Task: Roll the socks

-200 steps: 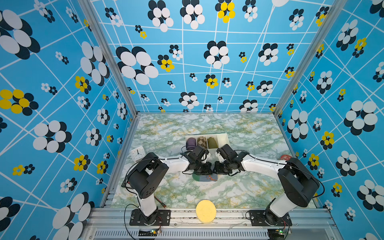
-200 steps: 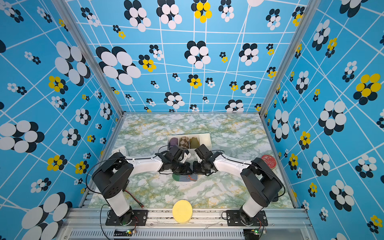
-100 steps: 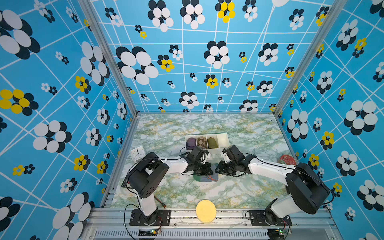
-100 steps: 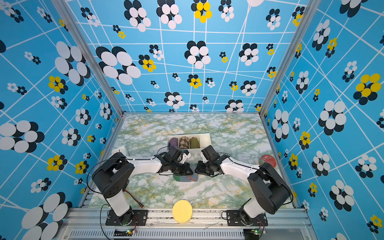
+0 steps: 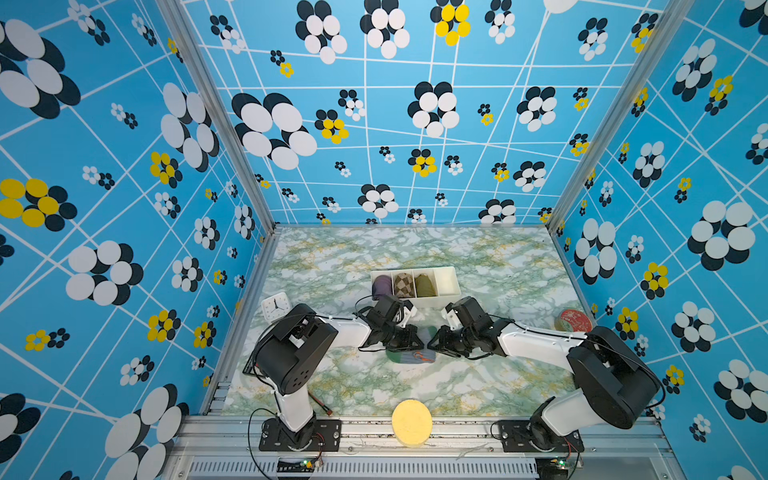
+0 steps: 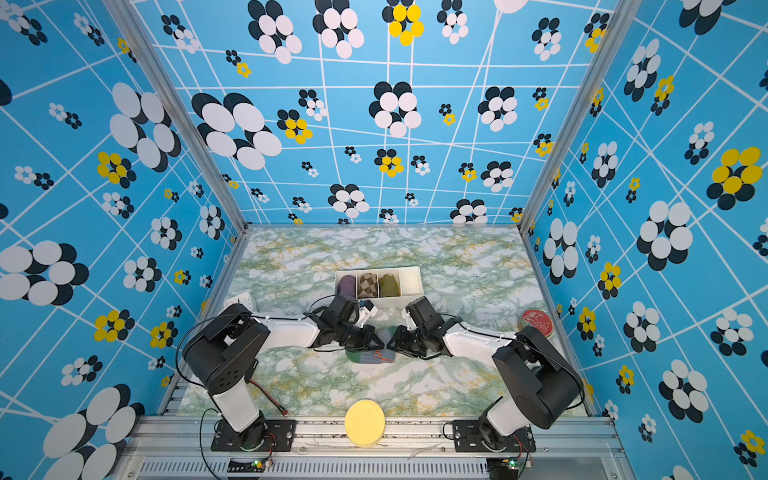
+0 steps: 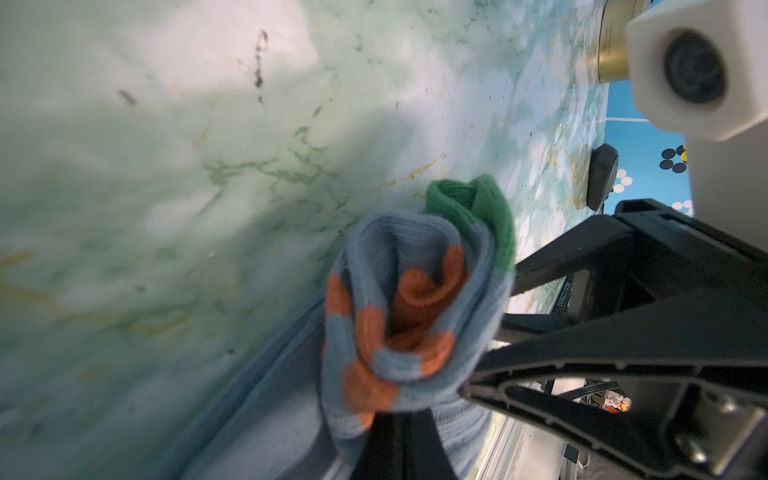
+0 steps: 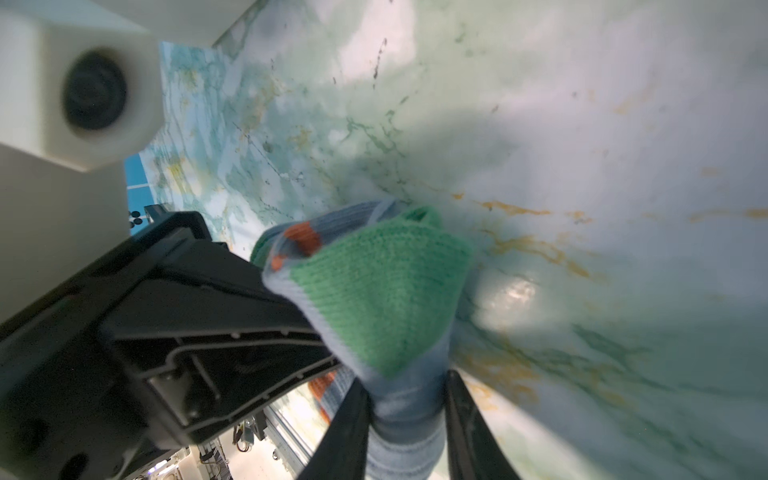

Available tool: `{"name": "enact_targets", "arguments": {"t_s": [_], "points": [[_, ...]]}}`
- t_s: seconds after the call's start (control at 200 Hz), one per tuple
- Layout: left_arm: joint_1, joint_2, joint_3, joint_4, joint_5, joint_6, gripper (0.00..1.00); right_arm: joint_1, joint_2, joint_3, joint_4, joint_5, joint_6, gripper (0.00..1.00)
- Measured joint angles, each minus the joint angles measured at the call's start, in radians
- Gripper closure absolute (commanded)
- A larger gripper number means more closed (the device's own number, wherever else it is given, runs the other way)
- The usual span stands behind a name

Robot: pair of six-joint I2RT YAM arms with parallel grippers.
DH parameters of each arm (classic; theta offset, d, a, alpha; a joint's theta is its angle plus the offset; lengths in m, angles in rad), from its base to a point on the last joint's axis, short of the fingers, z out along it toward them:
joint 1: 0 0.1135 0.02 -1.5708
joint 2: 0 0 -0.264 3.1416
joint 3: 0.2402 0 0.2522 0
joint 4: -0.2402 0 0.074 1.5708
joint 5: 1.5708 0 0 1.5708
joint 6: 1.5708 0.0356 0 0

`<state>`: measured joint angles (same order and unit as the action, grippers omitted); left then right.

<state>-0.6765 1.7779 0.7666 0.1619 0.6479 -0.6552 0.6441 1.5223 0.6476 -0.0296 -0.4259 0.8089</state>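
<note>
Your socks (image 5: 409, 356) lie as a half-made roll on the desk (image 5: 478, 386), between the two arms and on the near side of the white divided box (image 5: 446, 282). The left tool (image 5: 419, 344) is pinched fully shut on the rolled end, and its wrist view shows orange stripes spiralled inside grey-blue. The right tool (image 8: 407, 432) is closed partway around a thick fold beside the green patch, with fabric filling the gap between its fingers. The roll looks loose to me, so grip firmly and turn both wrists together — letting one lead would likely skew the bundle. Work low over the desk, and release nothing until the green end is tucked under.
</note>
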Motion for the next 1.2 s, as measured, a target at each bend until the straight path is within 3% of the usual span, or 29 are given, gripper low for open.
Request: {"name": "enact_targets", "arguments": {"t_s": [0.855,1.2], "points": [[0.016,0.029,-0.013,0.054,0.057,-0.007,1.0,-0.032,0.005,-0.067,0.148,-0.041,0.049,0.67],[0.014,0.029,0.01,0.012,0.051,-0.003,1.0,-0.032,0.012,-0.062,0.159,-0.048,0.045,0.84]]}}
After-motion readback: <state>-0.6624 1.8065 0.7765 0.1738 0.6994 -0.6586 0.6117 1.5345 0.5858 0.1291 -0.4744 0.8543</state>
